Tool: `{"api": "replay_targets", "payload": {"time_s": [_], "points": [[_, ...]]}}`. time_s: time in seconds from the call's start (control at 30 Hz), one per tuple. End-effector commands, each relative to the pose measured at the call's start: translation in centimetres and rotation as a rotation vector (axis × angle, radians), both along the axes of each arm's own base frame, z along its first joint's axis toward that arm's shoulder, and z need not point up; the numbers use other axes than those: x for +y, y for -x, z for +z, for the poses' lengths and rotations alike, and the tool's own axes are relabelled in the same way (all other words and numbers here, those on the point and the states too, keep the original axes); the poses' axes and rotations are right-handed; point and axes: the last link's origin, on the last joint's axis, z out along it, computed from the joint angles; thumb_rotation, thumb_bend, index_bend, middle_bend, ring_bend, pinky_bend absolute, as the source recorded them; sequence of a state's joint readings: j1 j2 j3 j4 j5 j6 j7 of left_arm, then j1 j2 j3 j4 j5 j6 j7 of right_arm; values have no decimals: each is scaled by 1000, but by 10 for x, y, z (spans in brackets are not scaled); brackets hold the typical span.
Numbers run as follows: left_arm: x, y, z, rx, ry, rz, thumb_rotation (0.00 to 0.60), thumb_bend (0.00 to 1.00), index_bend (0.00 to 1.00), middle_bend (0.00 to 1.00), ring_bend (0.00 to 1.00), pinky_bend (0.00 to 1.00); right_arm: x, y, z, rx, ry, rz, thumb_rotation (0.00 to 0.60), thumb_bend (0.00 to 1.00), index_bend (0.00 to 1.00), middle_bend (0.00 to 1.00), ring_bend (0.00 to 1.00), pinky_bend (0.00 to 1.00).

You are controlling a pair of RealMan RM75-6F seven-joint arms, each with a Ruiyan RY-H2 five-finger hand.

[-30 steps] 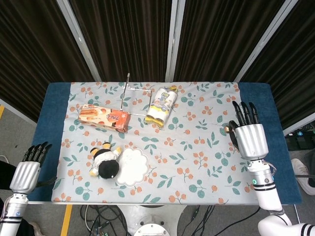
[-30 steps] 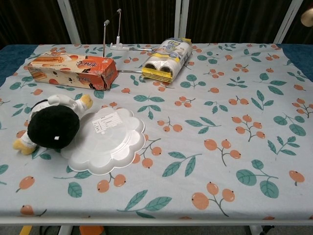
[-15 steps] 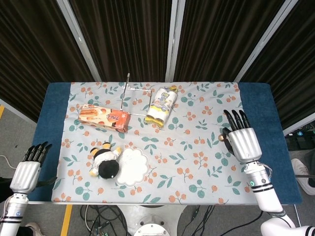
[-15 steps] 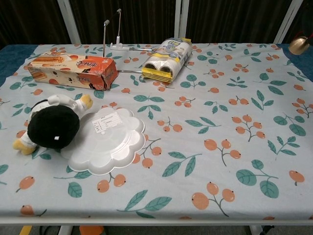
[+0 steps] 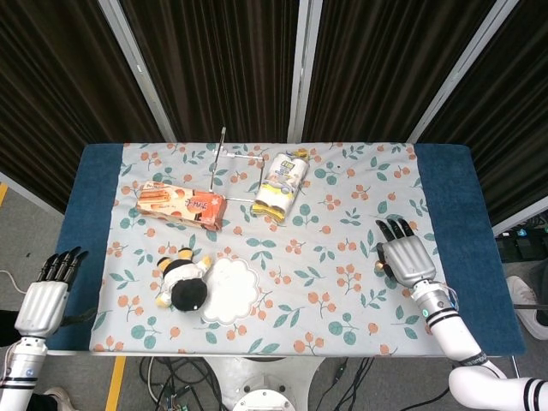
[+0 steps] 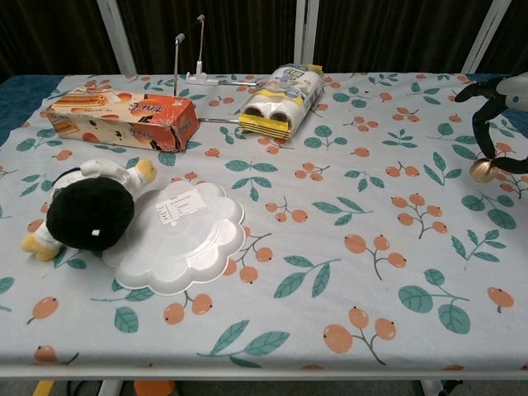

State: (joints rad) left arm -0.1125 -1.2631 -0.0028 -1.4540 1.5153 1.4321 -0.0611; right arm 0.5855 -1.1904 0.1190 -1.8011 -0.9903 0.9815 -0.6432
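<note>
Two hands are seen. The right hand (image 5: 402, 259) is held low over the right part of the floral tablecloth (image 5: 342, 223), fingers holding a small round golden-brown object; its dark fingers (image 6: 488, 89) show at the right edge of the chest view. The left hand (image 5: 47, 287) is held off the table's left edge, fingers extended together, empty.

Five objects are counted on the cloth, all well apart from the right hand: one white scalloped plate (image 5: 233, 289), one plush toy (image 5: 183, 281) touching the plate's left side, one orange snack box (image 5: 181, 204), one yellow-ended packet (image 5: 281, 184), and one wire rack (image 5: 233, 163) just beside the packet.
</note>
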Motion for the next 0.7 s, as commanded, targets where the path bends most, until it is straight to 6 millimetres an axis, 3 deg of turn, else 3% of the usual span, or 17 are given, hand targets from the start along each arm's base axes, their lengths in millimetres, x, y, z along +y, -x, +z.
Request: {"api": "replay_targets", "payload": {"time_s": [0.03,0.27,0.7], "points": [[-1,1,1,-1,-1,2,600,19,57,0,0,15,-6,-3,-8,27,-32,-13,600,398,752,89,0,0],[-2,5,2,-8,-8,11,600,20,57,0,0,15,-17,-5,-21,105,-66,-54,600,402,758,89,0,0],[-4,8,5,-13,-15,15,600,19,57,0,0,15,-17,-2,-35,144,-80,-81,600,404,758,89,0,0]]}}
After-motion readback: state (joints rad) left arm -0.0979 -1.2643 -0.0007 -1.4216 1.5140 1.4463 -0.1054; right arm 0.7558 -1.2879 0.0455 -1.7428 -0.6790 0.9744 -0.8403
